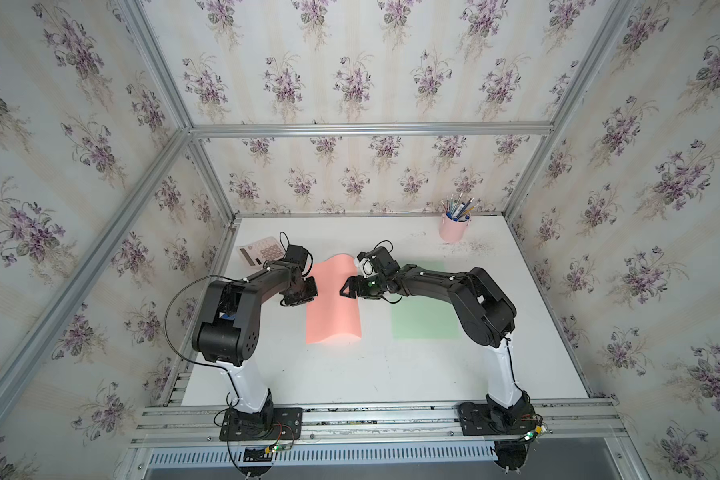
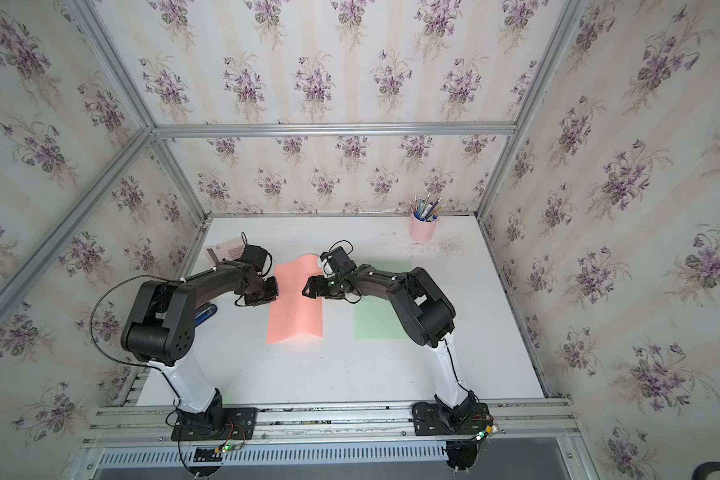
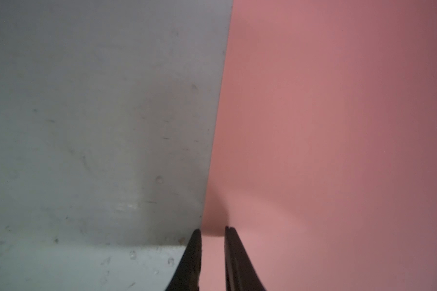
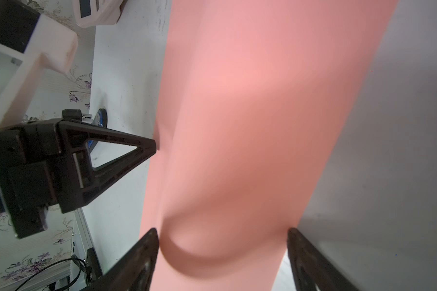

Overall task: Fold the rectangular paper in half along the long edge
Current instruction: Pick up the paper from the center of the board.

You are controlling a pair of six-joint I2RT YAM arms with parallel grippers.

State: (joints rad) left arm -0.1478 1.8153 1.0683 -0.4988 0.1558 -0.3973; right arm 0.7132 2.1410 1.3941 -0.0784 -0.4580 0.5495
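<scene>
Right arm [image 1: 454,286] hides part of the green sheet [image 1: 425,322]; left hand [image 1: 310,289], part of the pink paper [image 1: 333,305].

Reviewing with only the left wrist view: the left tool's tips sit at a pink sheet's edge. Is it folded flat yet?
Observer: No. In both top views the pink paper bulges up in a loose hump along its right side, uncreased.
Operator: Where is the right tool?
Observer: The right tool is open, one finger on either side of that hump.
Operator: Anything else nearby?
Observer: A green sheet lies flat to the pink paper's right, partly under the right arm.
</scene>
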